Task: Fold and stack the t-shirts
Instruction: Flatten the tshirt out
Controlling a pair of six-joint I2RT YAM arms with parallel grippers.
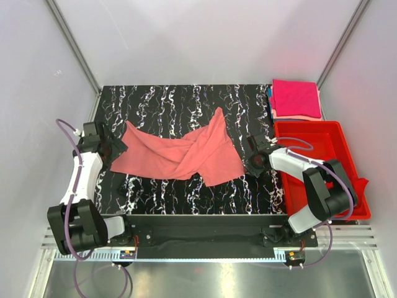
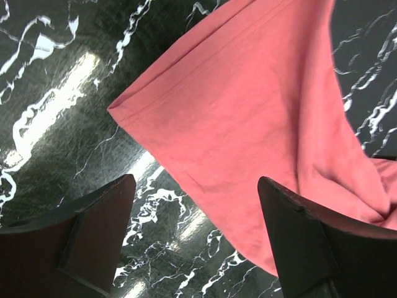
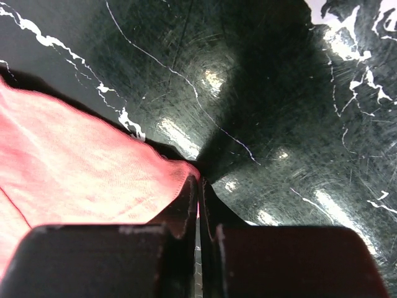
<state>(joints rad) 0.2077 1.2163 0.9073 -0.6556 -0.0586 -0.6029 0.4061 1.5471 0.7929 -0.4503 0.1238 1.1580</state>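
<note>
A salmon-pink t-shirt (image 1: 180,152) lies crumpled and twisted across the middle of the black marbled table (image 1: 186,99). My left gripper (image 1: 118,149) stands open at the shirt's left corner. In the left wrist view its fingers (image 2: 105,211) straddle the hem of the t-shirt (image 2: 260,105), well above the table. My right gripper (image 1: 251,162) is at the shirt's right edge. In the right wrist view this gripper (image 3: 198,183) is shut on the t-shirt (image 3: 80,161), a sliver of pink cloth showing between the jaws. A folded magenta t-shirt (image 1: 296,98) tops a small stack at the back right.
A rigid red bin (image 1: 347,143) stands at the table's right side, beneath my right arm. The folded stack sits behind it in the far right corner. White walls close in on the table on three sides.
</note>
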